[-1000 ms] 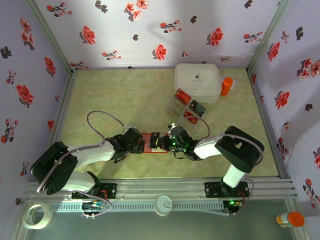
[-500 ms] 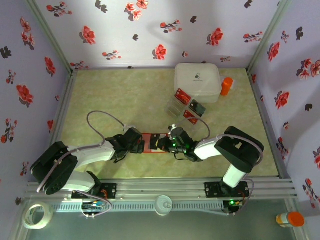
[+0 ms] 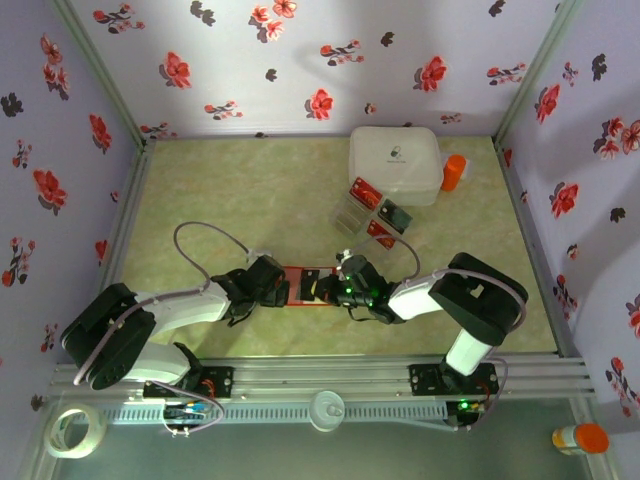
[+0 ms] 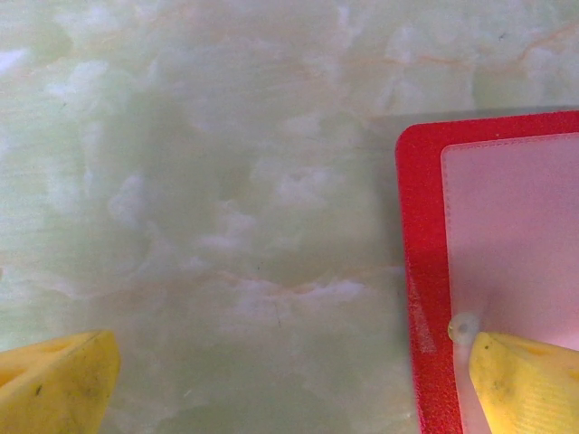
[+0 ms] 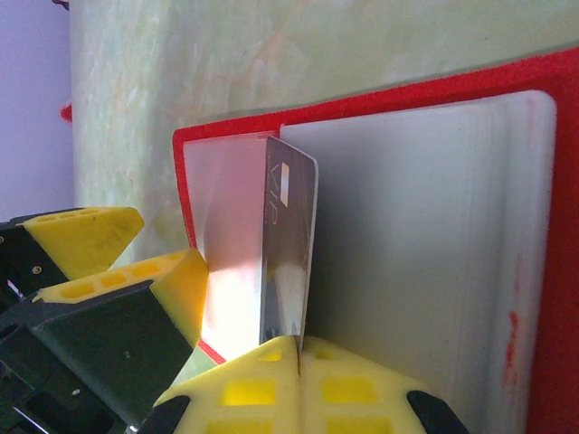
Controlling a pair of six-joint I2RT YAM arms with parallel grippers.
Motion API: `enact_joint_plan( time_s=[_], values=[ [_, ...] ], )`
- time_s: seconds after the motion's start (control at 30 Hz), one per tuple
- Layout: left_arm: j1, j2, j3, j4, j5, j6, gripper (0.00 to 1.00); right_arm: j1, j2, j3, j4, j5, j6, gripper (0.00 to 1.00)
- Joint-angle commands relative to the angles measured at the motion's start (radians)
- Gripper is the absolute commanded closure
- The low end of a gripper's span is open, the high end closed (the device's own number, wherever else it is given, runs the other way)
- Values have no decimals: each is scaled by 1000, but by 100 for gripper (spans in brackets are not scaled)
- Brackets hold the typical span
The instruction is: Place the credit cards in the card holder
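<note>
Marbled table (image 3: 250,190): low-reaching left fingers (image 4: 516,380) spread over card holder (image 4: 425,271), right fingers (image 5: 362,389) pinching grey card (image 5: 289,253).

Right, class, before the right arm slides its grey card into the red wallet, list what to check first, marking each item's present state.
1. Thin grey card clamped in right gripper: ok.
2. Flat red folding wallet lies open: ok.
3. Finger of left gripper rests on wallet's edge: ok.
4. Card's edge inside pale pocket: cannot tell.
5. Card lying flat along pocket: not ok, stands on edge.
</note>
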Motion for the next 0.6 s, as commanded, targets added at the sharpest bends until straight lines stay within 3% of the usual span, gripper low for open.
enact_joint_plan(
  time_s=[0.0, 0.37, 0.57],
  values=[
    [3, 0, -17, 0, -26, -13, 0, 11, 36, -4, -97, -22, -1, 100],
    [3, -2, -17, 1, -26, -15, 0, 10, 73, 34, -145, -64, -18, 100],
    [3, -6, -17, -1, -26, -15, 0, -15, -49, 104, -393, -67, -145, 67]
  ],
)
